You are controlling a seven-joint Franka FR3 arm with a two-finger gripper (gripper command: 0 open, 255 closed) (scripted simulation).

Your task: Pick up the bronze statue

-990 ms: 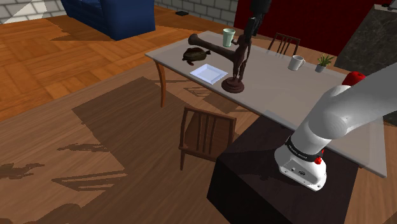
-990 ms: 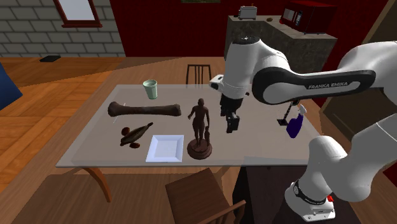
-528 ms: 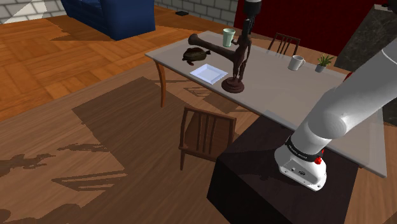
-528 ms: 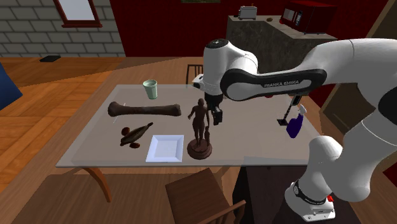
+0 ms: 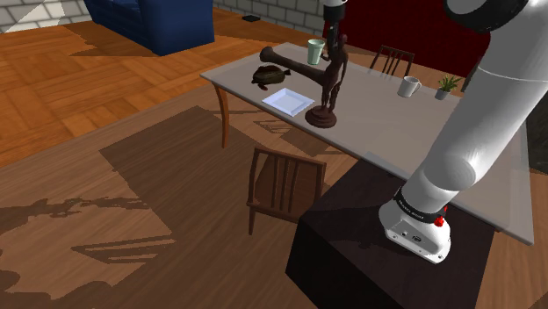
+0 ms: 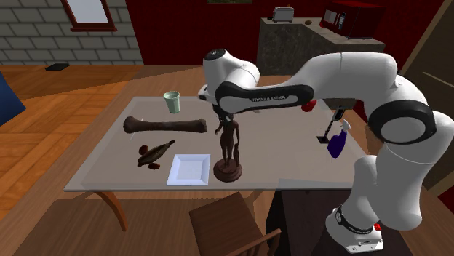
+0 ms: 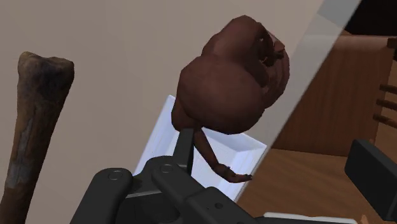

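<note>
Fingers (image 7: 372, 172) spread, the gripper (image 7: 273, 168) hovers over the head of the brown statue (image 6: 228, 149) standing upright beside the white plate (image 6: 188, 169) near the table (image 6: 305, 164) edge; rigid, probably heavy and smooth, so clasp its torso.

Light lies even and fairly bright over the table (image 5: 378, 127). Hard-edged dark shadows fall across the wooden floor (image 5: 88, 114) beside the table, toward the shoulder view's left, so the light comes from beyond it.
</note>
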